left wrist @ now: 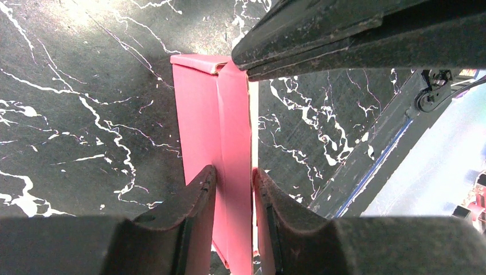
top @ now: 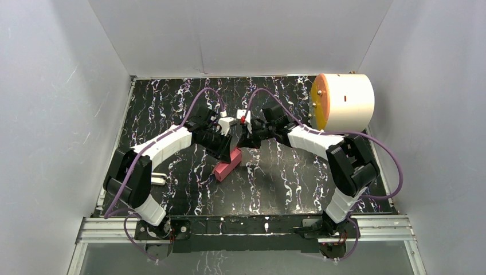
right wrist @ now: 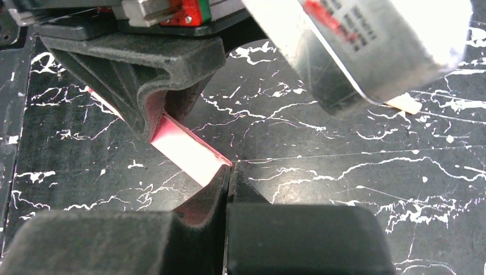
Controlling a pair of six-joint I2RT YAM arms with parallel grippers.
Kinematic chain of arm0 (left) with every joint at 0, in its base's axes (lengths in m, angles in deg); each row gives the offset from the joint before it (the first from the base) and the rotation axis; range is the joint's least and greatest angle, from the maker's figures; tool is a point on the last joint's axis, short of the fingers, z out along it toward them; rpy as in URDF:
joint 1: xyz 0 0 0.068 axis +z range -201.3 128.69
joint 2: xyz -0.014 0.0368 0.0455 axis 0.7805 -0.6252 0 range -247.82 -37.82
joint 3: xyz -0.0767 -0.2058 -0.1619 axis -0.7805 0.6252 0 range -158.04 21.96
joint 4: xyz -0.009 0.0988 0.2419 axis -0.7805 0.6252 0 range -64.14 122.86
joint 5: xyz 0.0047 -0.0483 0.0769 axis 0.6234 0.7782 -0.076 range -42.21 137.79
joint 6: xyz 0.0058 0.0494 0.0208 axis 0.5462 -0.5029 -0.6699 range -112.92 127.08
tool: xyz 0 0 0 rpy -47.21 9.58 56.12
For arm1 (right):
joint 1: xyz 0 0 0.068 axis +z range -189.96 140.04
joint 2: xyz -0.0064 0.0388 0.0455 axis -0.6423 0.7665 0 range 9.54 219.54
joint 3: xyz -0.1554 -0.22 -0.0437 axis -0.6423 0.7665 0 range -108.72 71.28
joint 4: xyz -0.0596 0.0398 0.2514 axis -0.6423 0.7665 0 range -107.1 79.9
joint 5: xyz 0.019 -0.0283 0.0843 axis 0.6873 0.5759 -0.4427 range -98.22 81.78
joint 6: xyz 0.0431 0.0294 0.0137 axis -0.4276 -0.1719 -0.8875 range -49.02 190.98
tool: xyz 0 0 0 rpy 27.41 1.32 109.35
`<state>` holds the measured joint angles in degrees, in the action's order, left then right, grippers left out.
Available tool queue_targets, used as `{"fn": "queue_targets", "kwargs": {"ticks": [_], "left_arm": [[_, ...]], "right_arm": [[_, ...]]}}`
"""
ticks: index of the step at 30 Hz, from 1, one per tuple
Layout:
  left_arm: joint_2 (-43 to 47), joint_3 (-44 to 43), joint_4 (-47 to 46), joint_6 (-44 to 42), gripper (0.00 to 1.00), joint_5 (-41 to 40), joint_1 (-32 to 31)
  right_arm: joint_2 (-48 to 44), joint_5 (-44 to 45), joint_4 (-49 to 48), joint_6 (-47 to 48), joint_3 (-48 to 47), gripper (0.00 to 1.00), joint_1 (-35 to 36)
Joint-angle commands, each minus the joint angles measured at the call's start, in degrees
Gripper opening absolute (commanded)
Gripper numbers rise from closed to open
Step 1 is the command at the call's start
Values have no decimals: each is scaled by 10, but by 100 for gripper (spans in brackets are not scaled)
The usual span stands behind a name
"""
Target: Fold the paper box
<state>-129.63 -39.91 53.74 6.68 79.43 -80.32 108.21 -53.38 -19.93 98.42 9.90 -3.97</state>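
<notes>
Left hand [left wrist: 234,172]: fingers clamped on either side of the paper box [left wrist: 212,114], gripping one long panel.
Right hand [right wrist: 228,175]: fingers pressed together, tips touching the box's end corner. Whether card is pinched between them cannot be told.
Paper box: red-pink, partly folded, held above the black marbled tabletop [left wrist: 86,86] near its centre, between both hands.
White cylinder [top: 344,103], orange face: at 2 o'clock from the box, well apart.

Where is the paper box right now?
The paper box is just left of centre in the top view, clamped by the left gripper, with the right gripper pinching its end.
</notes>
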Motion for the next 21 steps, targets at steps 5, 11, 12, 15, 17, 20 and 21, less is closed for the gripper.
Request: {"fn": "queue_targets", "kwargs": {"ticks": [5,11,12,15,17,20,21], "left_arm": [[14,5,6,22,1,-39,1],[11,5,-4,40,1,-60,1],[12,5,-6,43,1,-62,1],[14,7,-14,53,1,-70,0],[19,8,-19,58,1,-79,1],[28,12,-29,66,0,-88,1],[31,14,-33,69,0,-89,1]], "right_arm": [[-37,99,-3,-118,-17,0,25],[-38,179,0,-203,-17,0,50],[-39,192,1,-220,-16,0,52],[-45,228,-2,-250,-11,0,66],[-51,247,-18,-266,4,0,72],[-58,268,-42,-298,24,0,77],[-60,274,-47,-306,29,0,78]]}}
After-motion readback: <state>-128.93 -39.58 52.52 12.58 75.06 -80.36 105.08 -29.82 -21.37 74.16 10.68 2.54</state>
